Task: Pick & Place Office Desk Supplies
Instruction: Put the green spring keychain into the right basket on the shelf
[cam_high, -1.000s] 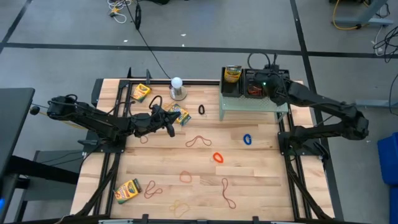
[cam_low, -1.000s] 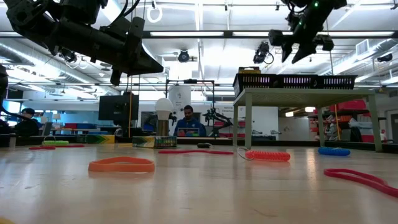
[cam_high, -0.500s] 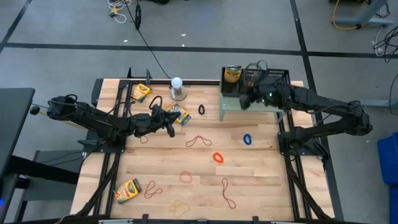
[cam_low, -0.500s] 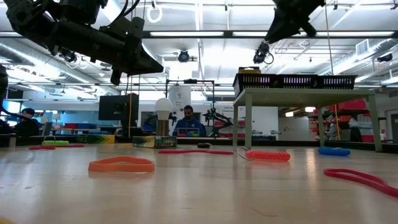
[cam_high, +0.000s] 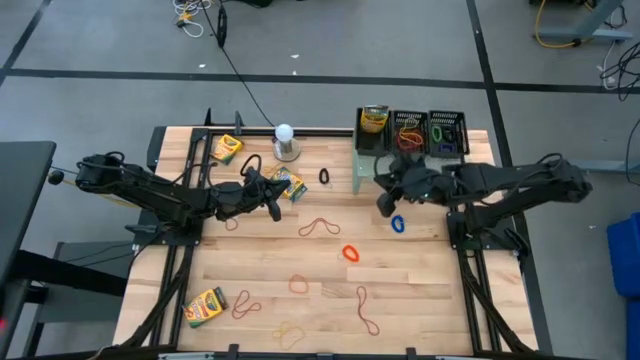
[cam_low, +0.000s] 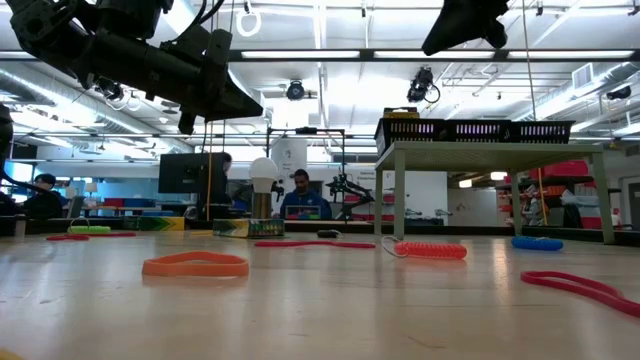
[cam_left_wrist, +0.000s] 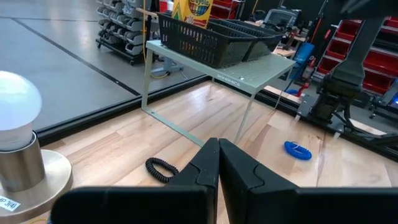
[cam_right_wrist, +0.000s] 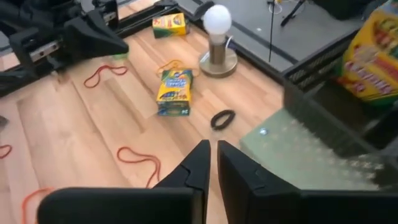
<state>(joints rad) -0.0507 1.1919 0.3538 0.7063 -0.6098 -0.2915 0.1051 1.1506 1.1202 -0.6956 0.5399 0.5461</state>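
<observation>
Overhead, the pale wooden desk (cam_high: 420, 290) carries scattered office supplies. Small yellow-and-green cardboard crayon boxes lie flat on it: one (cam_high: 226, 147) near the far left corner with its long axis running diagonally, one (cam_high: 292, 186) just beside the left end effector (cam_high: 274, 205), also diagonal, and one (cam_high: 205, 306) at the near left, tilted likewise; a fourth (cam_high: 374, 119) stands upright in the leftmost of three small black mesh baskets (cam_high: 410, 132) lined side by side on a pale green mesh riser (cam_high: 366, 170). Two baskets hold coloured loops. Thin rubber-band loops lie flat and well apart on the desk: a black coiled loop (cam_high: 324, 176) near the riser's leg, a blue loop (cam_high: 398, 224) just beside the right end effector (cam_high: 384, 206), an orange loop (cam_high: 350, 253) at centre, and red and tan loops (cam_high: 318, 228) stretched into long, irregular outlines. A white ball on a round metal base (cam_high: 286, 142) stands at the far edge. The left end effector hangs above the desk, clenched with fingers pressed together and nothing between them. The right end effector, in front of the riser, has fingers nearly together, gripping nothing visible.
</observation>
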